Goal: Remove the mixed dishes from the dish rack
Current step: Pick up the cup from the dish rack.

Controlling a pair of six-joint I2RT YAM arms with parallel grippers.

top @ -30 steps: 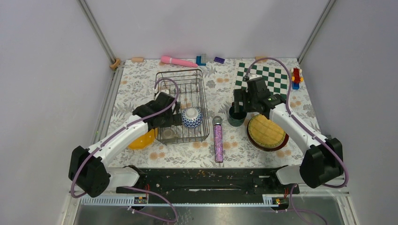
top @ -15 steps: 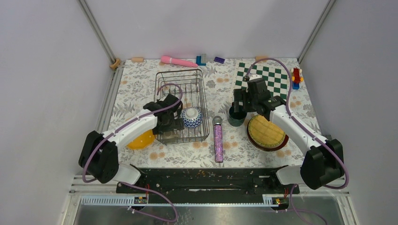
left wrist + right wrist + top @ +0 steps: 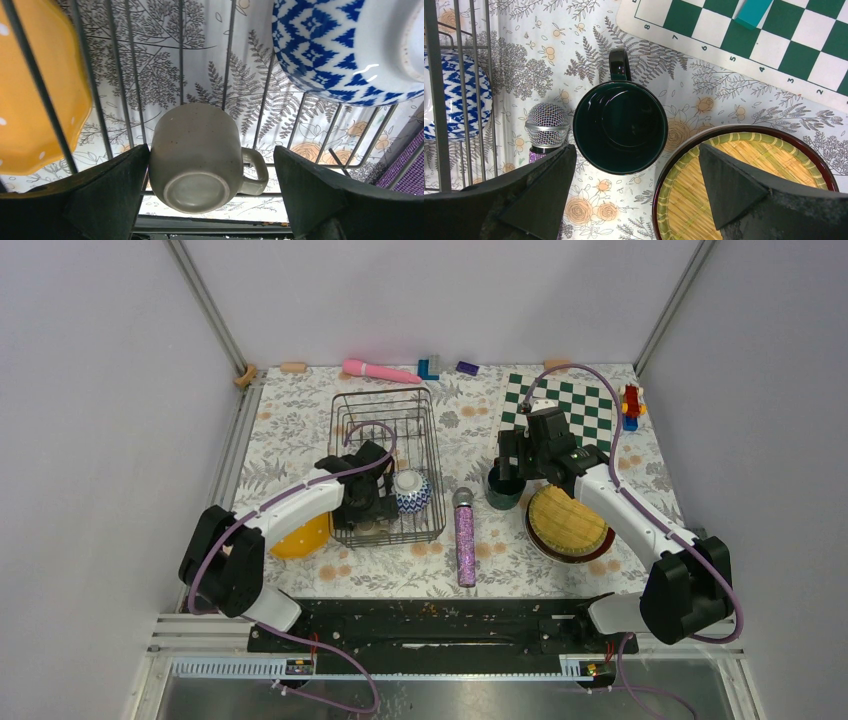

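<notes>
The black wire dish rack (image 3: 380, 396) holds a blue-and-white patterned bowl (image 3: 411, 491) (image 3: 345, 45) and a small greyish cup (image 3: 200, 160), which is upside down with its handle to the right. My left gripper (image 3: 368, 502) (image 3: 211, 152) is inside the rack, open and straddling the cup. Its left finger is right against the cup's side and its right finger stands off the handle. My right gripper (image 3: 510, 472) (image 3: 637, 150) hangs open above the upright dark teal mug (image 3: 503, 490) (image 3: 620, 127), gripping nothing. A yellow plate (image 3: 300, 538) (image 3: 35, 95) lies left of the rack.
A straw-patterned plate with a dark red rim (image 3: 568, 522) (image 3: 749, 185) lies right of the mug. A glittery purple cylinder (image 3: 465, 540) (image 3: 546, 127) lies between rack and mug. Behind are the green-white chessboard (image 3: 570, 405) (image 3: 734, 35), a pink object (image 3: 380, 370) and toy bricks (image 3: 631, 403).
My left arm has swung right and further into the rack, bringing its open gripper around the cup. The right arm and the mug have not moved.
</notes>
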